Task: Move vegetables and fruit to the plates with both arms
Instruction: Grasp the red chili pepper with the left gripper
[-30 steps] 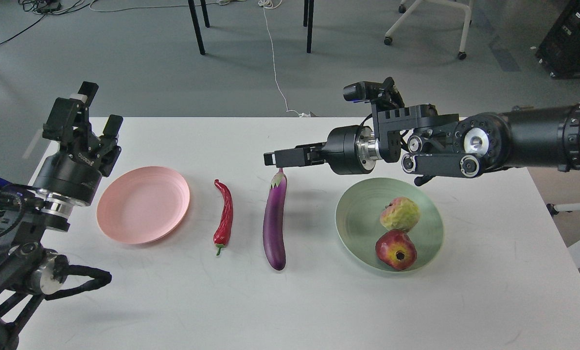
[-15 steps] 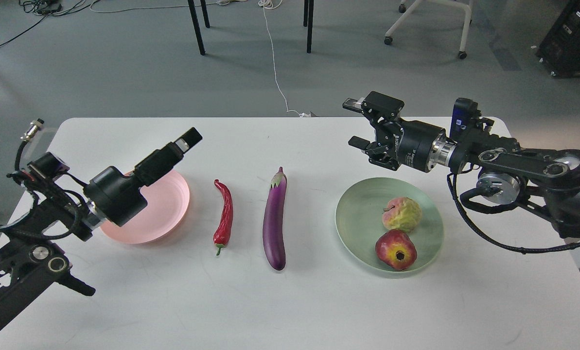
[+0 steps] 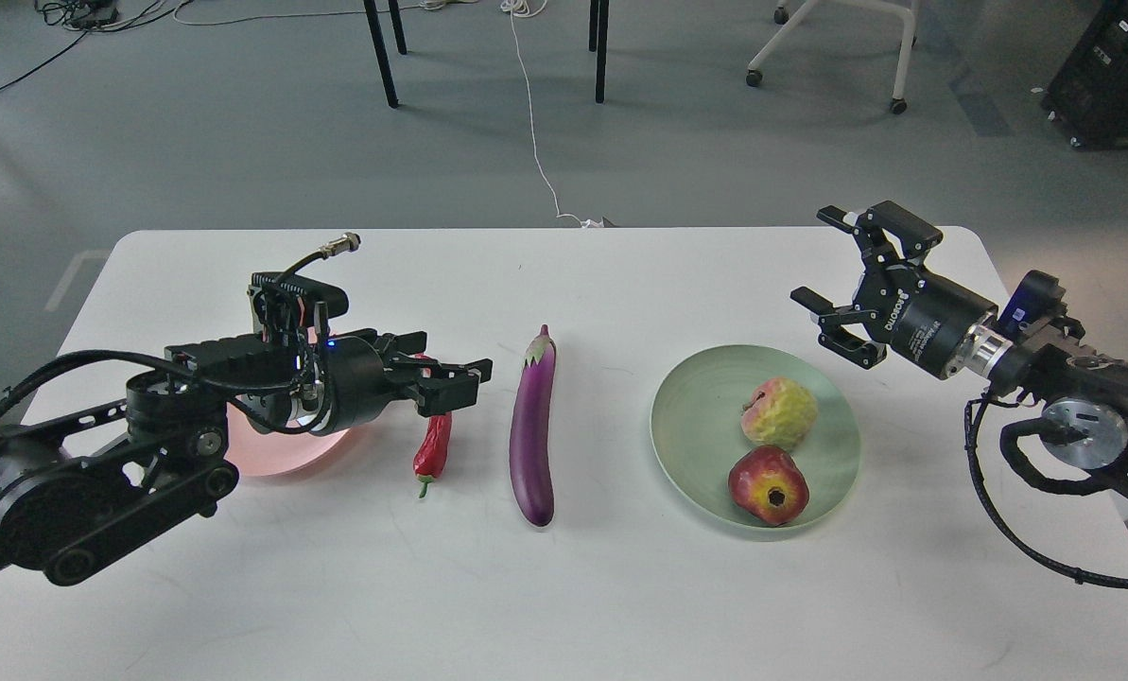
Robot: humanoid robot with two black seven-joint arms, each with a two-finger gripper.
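Note:
The red chili pepper (image 3: 432, 449) lies on the white table, its upper half hidden behind my left gripper (image 3: 455, 380), which hangs open just above it. The pink plate (image 3: 275, 459) is mostly covered by my left arm. The purple eggplant (image 3: 532, 427) lies just right of the chili. The mint green plate (image 3: 705, 445) holds the bumpy yellow-green fruit (image 3: 779, 412) and the pomegranate (image 3: 769, 485). My right gripper (image 3: 824, 268) is open and empty, above the table behind and right of the green plate.
The white table (image 3: 564, 586) has rounded far corners; its far edge lies behind both arms. On the floor beyond are chair legs (image 3: 384, 57), a white cable (image 3: 535, 123) and a wheeled chair base (image 3: 828, 47).
My left arm swung right and down over the pink plate, bringing its gripper above the chili. My right arm pulled back to the right, away from the eggplant. The produce has not moved.

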